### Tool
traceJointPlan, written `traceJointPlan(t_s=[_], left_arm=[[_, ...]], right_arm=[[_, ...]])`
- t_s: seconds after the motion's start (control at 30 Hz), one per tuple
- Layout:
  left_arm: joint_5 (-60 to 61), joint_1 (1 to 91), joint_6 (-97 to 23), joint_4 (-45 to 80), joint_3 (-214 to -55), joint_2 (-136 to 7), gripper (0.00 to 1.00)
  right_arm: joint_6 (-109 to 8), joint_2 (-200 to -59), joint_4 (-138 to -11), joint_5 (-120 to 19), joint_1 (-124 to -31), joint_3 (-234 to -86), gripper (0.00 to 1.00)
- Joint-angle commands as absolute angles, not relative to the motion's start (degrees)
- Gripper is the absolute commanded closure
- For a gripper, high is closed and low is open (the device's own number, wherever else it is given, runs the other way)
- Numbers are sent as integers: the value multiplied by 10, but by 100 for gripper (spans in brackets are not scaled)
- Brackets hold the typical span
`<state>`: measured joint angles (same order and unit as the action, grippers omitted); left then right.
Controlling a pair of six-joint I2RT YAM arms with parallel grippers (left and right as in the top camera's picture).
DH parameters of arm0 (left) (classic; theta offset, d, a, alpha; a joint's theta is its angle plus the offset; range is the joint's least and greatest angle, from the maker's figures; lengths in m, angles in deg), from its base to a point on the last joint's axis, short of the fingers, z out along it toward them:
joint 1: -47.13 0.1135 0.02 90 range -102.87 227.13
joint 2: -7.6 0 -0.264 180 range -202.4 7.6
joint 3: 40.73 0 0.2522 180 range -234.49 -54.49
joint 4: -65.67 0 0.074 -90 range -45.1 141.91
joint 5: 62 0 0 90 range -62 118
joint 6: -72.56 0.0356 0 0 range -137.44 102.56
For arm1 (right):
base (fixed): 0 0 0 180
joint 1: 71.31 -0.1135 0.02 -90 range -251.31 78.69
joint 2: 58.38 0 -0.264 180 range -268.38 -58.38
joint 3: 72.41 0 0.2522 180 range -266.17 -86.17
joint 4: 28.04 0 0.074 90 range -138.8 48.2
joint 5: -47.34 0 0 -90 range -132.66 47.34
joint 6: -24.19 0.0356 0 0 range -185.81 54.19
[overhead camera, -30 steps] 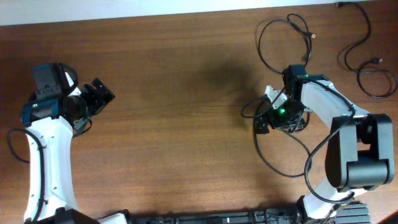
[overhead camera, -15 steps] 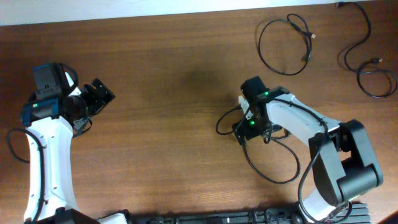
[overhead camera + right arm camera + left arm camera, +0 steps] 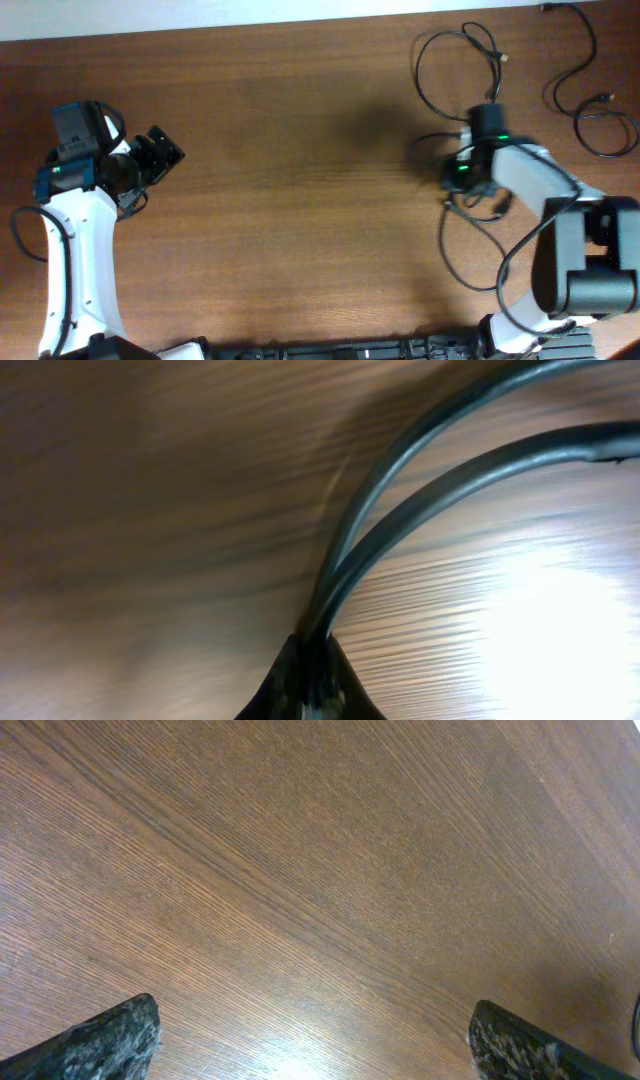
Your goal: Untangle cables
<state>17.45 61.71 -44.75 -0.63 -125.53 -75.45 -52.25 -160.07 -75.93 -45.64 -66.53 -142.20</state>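
1. Overhead view: the right gripper (image 3: 462,180), near 3 o'clock on the brown grained wooden table (image 3: 300,200), is clamped on a thin black rubbery cord (image 3: 444,240) whose slack trails toward 5 o'clock.
2. Right wrist view: two smooth round strands (image 3: 430,470) meet at the pinched fingertips. The cord is probably held at a fold so it can be dragged clear.
3. A separate black loop (image 3: 417,70) lies at 1 o'clock and another plug-ended cord (image 3: 608,98) at 2 o'clock. I cannot tell whether the loop touches the held cord.
4. At 9 o'clock the left gripper (image 3: 160,152) hangs spread wide over bare wood, holding nothing.
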Motion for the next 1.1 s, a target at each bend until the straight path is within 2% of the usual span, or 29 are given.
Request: traceJointPlan(t_s=[0.0,0.1,0.2,0.27,0.33,0.37,0.5,0.6,0.63,0.67,0.7,0.77,0.9,1.0,1.07], left_arm=[[171,618,-453,-5,-1253,-754,1],[171,618,-453,-5,-1253,-754,1],[171,618,-453,-5,-1253,-754,1],[171,618,-453,-5,-1253,-754,1],[171,618,-453,-5,-1253,-754,1],[171,618,-453,-5,-1253,-754,1],[171,618,-453,-5,-1253,-754,1],[171,618,-453,-5,-1253,-754,1],[171,618,-453,-5,-1253,-754,1],[171,618,-453,-5,-1253,-754,1],[171,618,-453,-5,-1253,-754,1],[171,618,-453,-5,-1253,-754,1],[171,618,-453,-5,-1253,-754,1],[171,618,-453,-5,-1253,-754,1],[171,618,-453,-5,-1253,-754,1]], right_arm=[[-521,-1638,-755,-405,-535,-1425,96],[-615,-1638,-691,-455,-463,-1439,96],[-629,-1638,-572,-439,-431,-1439,96],[-582,-1638,-538,-368,-423,-1441,96],[-434,-1638,-530,-319,-384,-1441,96],[-403,-1638,-522,-319,-364,-1441,96],[-383,-1638,-507,-319,-278,-1441,96],[-472,-1638,-510,-435,-269,-1441,94],[-491,-1638,-513,-457,-276,-1441,90],[-491,-1637,-519,-457,-287,-1442,50],[-491,-1632,-525,-456,-304,-1442,40],[-491,-1607,-535,-453,-340,-1442,36],[-493,-1593,-559,-454,-416,-1441,17],[-494,-1604,-563,-388,-464,-1441,15],[-544,-1619,-567,-352,-488,-1441,24]])
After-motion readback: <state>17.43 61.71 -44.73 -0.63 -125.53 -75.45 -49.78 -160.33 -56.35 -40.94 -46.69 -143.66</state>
